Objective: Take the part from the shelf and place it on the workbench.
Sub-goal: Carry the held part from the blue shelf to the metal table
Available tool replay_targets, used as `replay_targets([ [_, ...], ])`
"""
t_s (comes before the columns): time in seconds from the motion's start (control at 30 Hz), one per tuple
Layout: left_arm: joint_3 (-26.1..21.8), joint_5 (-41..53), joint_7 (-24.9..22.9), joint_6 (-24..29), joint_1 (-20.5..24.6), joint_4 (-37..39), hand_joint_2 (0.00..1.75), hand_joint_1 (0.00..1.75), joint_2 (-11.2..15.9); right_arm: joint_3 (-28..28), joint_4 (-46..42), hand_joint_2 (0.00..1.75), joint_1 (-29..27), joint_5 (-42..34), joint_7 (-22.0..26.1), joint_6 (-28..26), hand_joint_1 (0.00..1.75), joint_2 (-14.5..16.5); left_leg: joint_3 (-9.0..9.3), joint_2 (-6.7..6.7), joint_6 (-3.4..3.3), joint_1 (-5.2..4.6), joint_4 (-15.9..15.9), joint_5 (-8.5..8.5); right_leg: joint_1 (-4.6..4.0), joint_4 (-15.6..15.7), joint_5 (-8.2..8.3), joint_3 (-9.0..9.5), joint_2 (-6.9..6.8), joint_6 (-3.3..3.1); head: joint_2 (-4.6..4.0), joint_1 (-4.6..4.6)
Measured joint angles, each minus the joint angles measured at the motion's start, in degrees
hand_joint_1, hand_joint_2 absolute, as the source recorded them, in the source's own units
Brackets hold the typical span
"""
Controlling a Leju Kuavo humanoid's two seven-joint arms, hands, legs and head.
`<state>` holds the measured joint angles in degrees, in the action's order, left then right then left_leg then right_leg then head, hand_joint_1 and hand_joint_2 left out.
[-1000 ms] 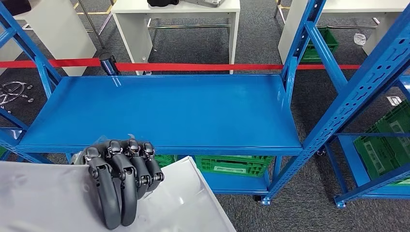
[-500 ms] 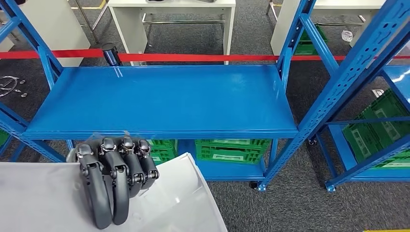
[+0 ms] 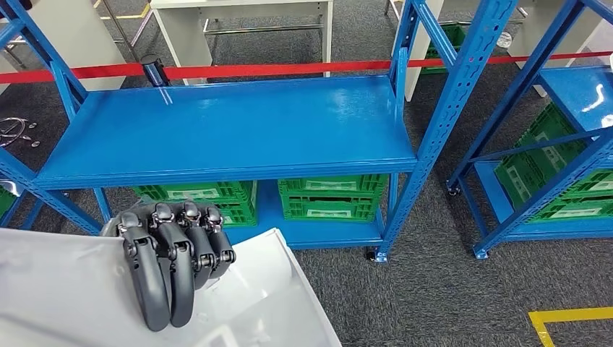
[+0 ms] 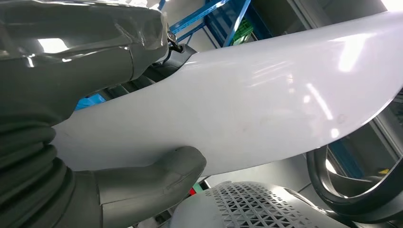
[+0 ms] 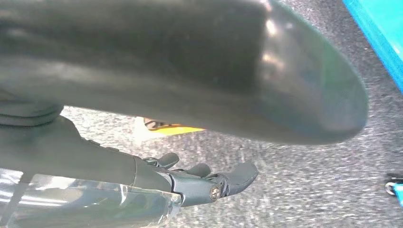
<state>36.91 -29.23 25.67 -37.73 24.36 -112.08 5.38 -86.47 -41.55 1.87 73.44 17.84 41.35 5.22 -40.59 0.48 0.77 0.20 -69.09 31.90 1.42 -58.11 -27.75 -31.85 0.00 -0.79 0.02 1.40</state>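
the big white curved part (image 3: 72,296) sits low at the left of the head view, out in front of the blue shelf (image 3: 224,130), with the left robot hand (image 3: 170,260) gripping it, dark fingers (image 3: 155,282) curled over its top edge and the grey thumb (image 4: 157,175) pressed against the underside in the left wrist view. the right robot hand (image 5: 190,183) hangs over grey carpet (image 5: 294,171) holding nothing, fingers loosely apart. under the shelf's bare top deck there are green crates (image 3: 332,196), a red tape barrier (image 3: 238,70) runs behind it, and a second blue rack (image 3: 571,144) with more green crates stands off to the right.
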Motion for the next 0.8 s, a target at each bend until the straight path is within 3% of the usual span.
replay_targets([
  [0.03, -0.03, 0.01, 0.0, 0.0, -0.04, 0.05, 1.75, 1.75, 0.03, -0.29, -0.18, 0.0, 0.03, -0.03, 0.0, 0.0, 0.0, 0.17, -0.37, 0.0, 0.08, 0.06, -3.39, 1.45, -0.1, -0.04, 0.69, -0.85, 0.0, -0.02, 0.0, 0.01],
  [0.07, -0.04, 0.01, -0.01, 0.0, -0.08, 0.13, 1.75, 1.75, 0.05, -0.56, -0.33, 0.0, 0.03, -0.05, 0.0, 0.0, 0.0, 0.3, -0.03, -0.03, 0.03, 0.07, -5.31, 1.56, -0.22, -0.06, 1.34, -1.66, 0.0, -0.01, 0.0, 0.02],
  [0.1, -0.05, 0.01, -0.01, 0.0, -0.12, 0.19, 1.75, 1.75, 0.07, -0.79, -0.49, 0.0, 0.05, -0.07, 0.0, 0.0, 0.0, 0.4, 1.23, -0.09, -0.17, 0.04, -5.25, 0.58, -0.37, -0.08, 1.96, -2.45, 0.01, 0.02, 0.0, 0.02],
  [0.17, -0.07, 0.01, -0.01, 0.0, -0.1, 0.25, 1.75, 1.75, 0.07, -1.1, -0.76, 0.0, 0.13, -0.09, 0.0, 0.0, 0.0, 0.65, 6.69, -0.39, -1.23, -0.24, 0.99, -1.93, -0.65, -0.07, 3.16, -3.73, 0.12, 0.08, 0.0, 0.01],
  [0.23, -0.11, 0.01, 0.0, 0.0, -0.02, 0.24, 1.75, 1.75, 0.05, -1.26, -0.97, 0.0, 0.21, -0.15, 0.0, 0.0, 0.0, 0.99, 12.65, -0.61, -2.33, -0.64, 9.46, -1.55, -0.82, 0.01, 4.24, -4.45, 0.27, 0.42, 0.0, -0.05],
  [0.3, -0.14, 0.0, 0.0, 0.0, 0.04, 0.24, 1.75, 1.75, 0.04, -1.4, -1.11, 0.0, 0.24, -0.21, 0.0, 0.0, 0.0, 1.22, 14.72, -0.61, -2.69, -0.96, 12.93, -0.62, -0.64, 0.3, 5.11, -4.65, 0.31, 1.0, 0.0, -0.02],
  [0.4, -0.16, 0.08, -0.01, 0.0, 0.24, 0.24, 1.75, 1.75, 0.01, -1.75, -1.34, 0.0, 0.27, -0.22, 0.0, 0.01, 0.0, 1.4, 13.8, -0.44, -3.51, -1.34, 13.94, -2.71, -0.29, 1.03, 6.31, -4.9, 0.28, 1.76, -0.01, 0.22],
  [0.43, -0.14, 0.08, -0.01, 0.01, 0.29, 0.26, 1.75, 1.75, -0.04, -1.86, -1.38, 0.0, 0.24, -0.22, 0.0, 0.01, 0.0, 1.5, 13.41, -0.35, -3.76, -1.28, 14.63, -3.74, -0.34, 0.79, 5.64, -5.2, 0.26, 1.71, -0.01, 0.2],
  [0.5, -0.09, 0.07, -0.01, 0.02, 0.32, 0.31, 1.75, 1.75, -0.1, -1.98, -1.43, 0.0, 0.21, -0.22, -0.03, 0.02, 0.0, 1.55, 12.0, -0.23, -4.03, -1.04, 15.51, -5.89, -0.35, -2.88, 1.23, -6.44, 0.21, 0.99, -0.01, 0.04],
  [0.57, -0.06, 0.13, -0.03, 0.01, 0.29, 0.36, 1.75, 1.75, -0.11, -2.01, -1.46, 0.0, 0.27, -0.13, 0.06, -0.5, 0.0, 1.4, 9.79, -0.23, -4.13, -1.03, 15.44, -7.65, -0.32, -10.21, -3.53, -8.05, 0.21, 0.78, 0.0, -0.09],
  [0.6, -0.05, 0.17, -0.05, 0.01, 0.27, 0.4, 1.75, 1.75, -0.11, -1.99, -1.46, 0.0, 0.33, 0.13, 0.28, -1.51, 0.0, 1.32, 8.59, -0.18, -4.02, -0.99, 15.29, -8.47, -0.21, -13.43, -4.15, -8.37, 0.2, 1.28, 0.0, -0.14],
  [0.63, -0.04, 0.24, -0.08, 0.01, 0.27, 0.45, 1.75, 1.75, -0.11, -1.96, -1.46, 0.0, 0.4, 0.43, 0.54, -2.86, 0.0, 1.29, 7.33, -0.12, -3.86, -0.9, 15.03, -9.25, -0.04, -15.18, -3.41, -7.93, 0.19, 2.16, 0.0, -0.15],
  [0.67, -0.05, 0.28, -0.15, 0.01, 0.27, 0.53, 1.75, 1.75, -0.11, -1.89, -1.46, 0.0, 0.47, 0.81, 0.72, -4.55, 0.0, 1.23, 6.04, -0.05, -3.6, -0.76, 14.61, -9.94, 0.18, -14.93, -1.99, -6.5, 0.17, 3.13, 0.0, -0.17],
  [0.7, -0.05, 0.28, -0.28, 0.01, 0.3, 0.62, 1.75, 1.75, -0.12, -1.8, -1.44, 0.0, 0.57, 1.1, 0.48, -5.77, 0.0, 1.14, 4.78, 0.0, -3.29, -0.65, 14.0, -10.51, 0.44, -12.72, -0.84, -4.12, 0.12, 3.91, 0.0, -0.19],
  [0.73, -0.06, 0.23, -0.46, 0.01, 0.36, 0.71, 1.75, 1.75, -0.17, -1.73, -1.28, 0.0, 0.72, 1.24, -0.19, -6.24, 0.0, 1.02, 3.51, 0.04, -2.95, -0.6, 13.15, -10.94, 0.59, -8.75, -0.9, -0.89, 0.08, 4.3, 0.0, -0.25],
  [0.8, 0.02, 0.04, -0.92, 0.07, 0.62, 0.99, 1.75, 1.75, -0.37, -1.69, -0.27, 0.0, 0.99, 1.25, -1.99, -4.93, 0.0, 0.21, 1.78, 0.14, -2.29, -0.66, 11.57, -11.64, 0.58, -1.41, -3.33, 3.94, 0.11, 3.58, 0.0, -0.3],
])
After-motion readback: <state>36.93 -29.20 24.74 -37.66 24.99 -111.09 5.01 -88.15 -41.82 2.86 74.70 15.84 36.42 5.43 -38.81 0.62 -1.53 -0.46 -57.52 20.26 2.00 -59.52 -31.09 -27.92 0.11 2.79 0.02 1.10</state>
